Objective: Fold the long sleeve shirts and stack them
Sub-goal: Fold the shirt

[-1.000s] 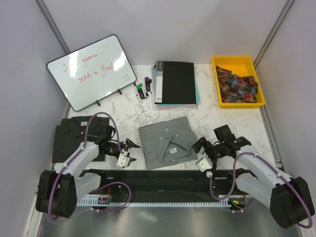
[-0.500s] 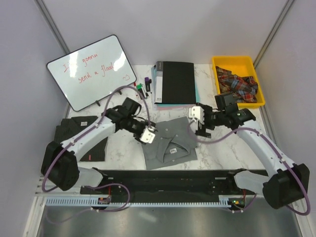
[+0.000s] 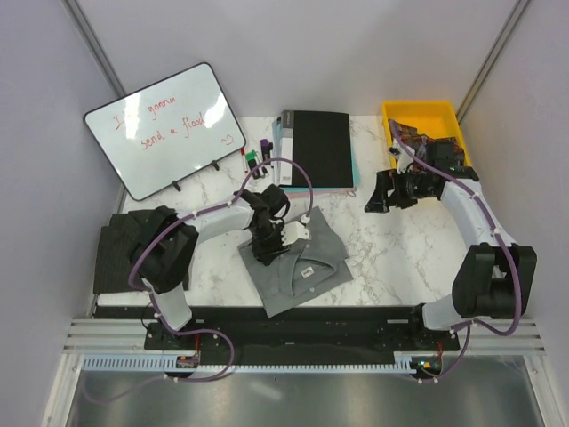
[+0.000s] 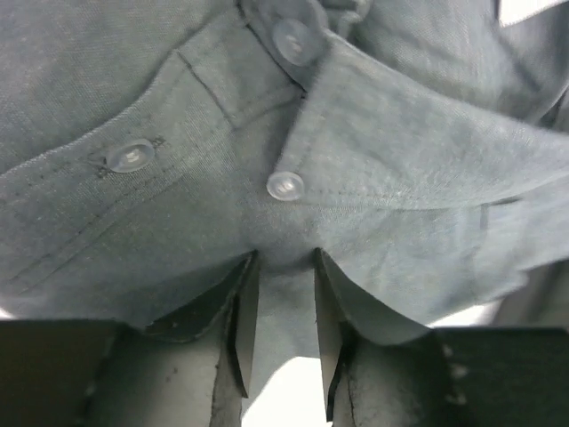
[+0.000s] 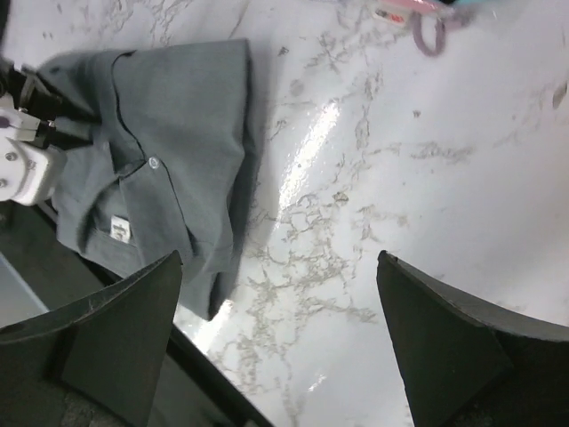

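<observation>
A: Where's the grey shirt (image 3: 307, 271)?
B: Folded, mid-tabletop (image 3: 404, 253). The left end effector (image 4: 280, 267) is narrow, its parted fingers at the cloth just below the buttons.
A: And the dark striped shirt (image 3: 111, 258)?
B: At the tabletop's left edge.
A: The right end effector (image 5: 277, 267)?
B: Spread wide, holding nothing, above bare marble.

White marbled tabletop (image 3: 400, 258). The grey shirt (image 3: 302, 271) lies under the left hand (image 3: 271, 238), and the striped shirt (image 3: 120, 253) lies well to that hand's left. Beyond it are a whiteboard (image 3: 169, 124), markers (image 3: 255, 160) and a black book (image 3: 316, 147). A yellow bin (image 3: 425, 108) sits just behind the right hand (image 3: 373, 197).
</observation>
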### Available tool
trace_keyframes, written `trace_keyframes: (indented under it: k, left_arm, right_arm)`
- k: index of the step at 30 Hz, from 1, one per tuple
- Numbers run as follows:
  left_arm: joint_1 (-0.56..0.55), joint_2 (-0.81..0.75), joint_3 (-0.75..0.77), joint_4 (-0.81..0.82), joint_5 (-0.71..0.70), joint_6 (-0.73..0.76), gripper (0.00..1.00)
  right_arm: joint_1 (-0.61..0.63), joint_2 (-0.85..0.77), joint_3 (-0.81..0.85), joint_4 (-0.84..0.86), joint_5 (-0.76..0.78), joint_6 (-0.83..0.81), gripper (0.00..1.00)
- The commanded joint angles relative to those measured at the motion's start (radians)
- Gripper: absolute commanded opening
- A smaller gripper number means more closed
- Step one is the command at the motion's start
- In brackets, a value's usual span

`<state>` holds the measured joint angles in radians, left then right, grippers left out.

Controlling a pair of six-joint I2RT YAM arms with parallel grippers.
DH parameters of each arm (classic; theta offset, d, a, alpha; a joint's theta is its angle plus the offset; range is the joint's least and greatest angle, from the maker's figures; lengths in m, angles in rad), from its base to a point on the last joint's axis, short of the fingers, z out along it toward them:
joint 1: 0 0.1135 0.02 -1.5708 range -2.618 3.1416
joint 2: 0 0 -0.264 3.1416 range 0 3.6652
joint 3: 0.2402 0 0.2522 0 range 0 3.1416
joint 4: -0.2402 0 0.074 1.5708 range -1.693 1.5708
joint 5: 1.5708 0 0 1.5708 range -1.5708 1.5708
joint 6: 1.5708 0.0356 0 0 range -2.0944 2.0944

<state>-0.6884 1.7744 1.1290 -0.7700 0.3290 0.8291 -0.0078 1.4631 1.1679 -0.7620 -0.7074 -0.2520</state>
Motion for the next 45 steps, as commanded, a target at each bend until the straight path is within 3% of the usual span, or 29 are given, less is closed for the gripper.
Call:
trace_keyframes:
  k: [1, 4, 6, 7, 10, 13, 14, 16, 17, 23, 27, 31, 33, 35, 38, 40, 42, 45]
  left_arm:
    - [0.0, 0.029, 0.061, -0.176, 0.091, -0.541, 0.36]
    - [-0.013, 0.043, 0.101, -0.102, 0.235, -0.819, 0.37]
    - [-0.017, -0.046, 0.115, -0.007, 0.252, -1.005, 0.43]
    - [-0.008, -0.093, 0.106, 0.161, 0.272, -1.056, 0.46]
    - [0.004, -0.243, 0.087, 0.363, 0.25, -1.147, 0.52]
    - [0.003, -0.204, 0.17, 0.362, 0.159, -0.936, 0.57]
    - [0.001, -0.176, 0.228, 0.292, 0.15, -0.738, 0.54]
    - [0.0, -0.074, 0.279, 0.214, 0.157, -0.551, 0.5]
    - [-0.008, -0.043, 0.334, 0.139, 0.162, -0.387, 0.5]
    - [-0.075, 0.21, 0.558, -0.034, 0.07, -0.07, 0.5]
    - [-0.089, 0.342, 0.614, -0.113, -0.056, -0.033, 0.47]
    - [-0.027, 0.431, 0.608, -0.12, -0.159, -0.158, 0.42]
    - [0.067, 0.457, 0.601, -0.141, -0.185, -0.24, 0.4]
    - [0.186, 0.448, 0.566, -0.14, -0.205, -0.414, 0.39]
    - [0.333, 0.372, 0.497, -0.134, -0.116, -0.663, 0.37]
    - [0.386, 0.263, 0.419, -0.094, 0.031, -0.775, 0.45]
    - [0.388, 0.17, 0.365, 0.006, 0.153, -0.8, 0.49]
    - [0.369, 0.013, 0.276, 0.116, 0.22, -0.857, 0.55]
  right_arm:
    - [-0.113, 0.045, -0.026, -0.037, -0.105, 0.21, 0.98]
    - [-0.176, 0.065, -0.062, -0.037, -0.116, 0.25, 0.98]
    - [-0.202, 0.068, -0.066, -0.042, -0.092, 0.25, 0.98]
    - [-0.207, 0.071, -0.065, -0.049, -0.089, 0.249, 0.98]
    - [-0.207, 0.077, -0.062, -0.102, -0.07, 0.224, 0.9]
    - [-0.201, 0.078, -0.105, -0.123, -0.089, 0.197, 0.76]
    - [-0.186, 0.082, -0.112, -0.122, -0.087, 0.188, 0.71]
    - [-0.173, 0.095, -0.129, -0.122, -0.087, 0.174, 0.69]
    - [-0.166, 0.1, -0.134, -0.114, -0.087, 0.175, 0.69]
    - [-0.156, 0.112, -0.169, -0.099, -0.089, 0.181, 0.68]
    - [-0.158, 0.12, -0.177, -0.097, -0.096, 0.189, 0.69]
    - [-0.158, 0.126, -0.182, -0.096, -0.104, 0.204, 0.69]
    - [-0.156, 0.128, -0.183, -0.095, -0.109, 0.211, 0.69]
    - [-0.153, 0.128, -0.183, -0.089, -0.107, 0.218, 0.68]
    - [-0.13, 0.132, -0.192, -0.057, -0.113, 0.232, 0.67]
    - [-0.095, 0.143, -0.203, -0.013, -0.116, 0.25, 0.67]
    - [-0.063, 0.157, -0.206, 0.026, -0.124, 0.311, 0.64]
    - [0.029, 0.18, -0.183, 0.127, -0.115, 0.359, 0.64]
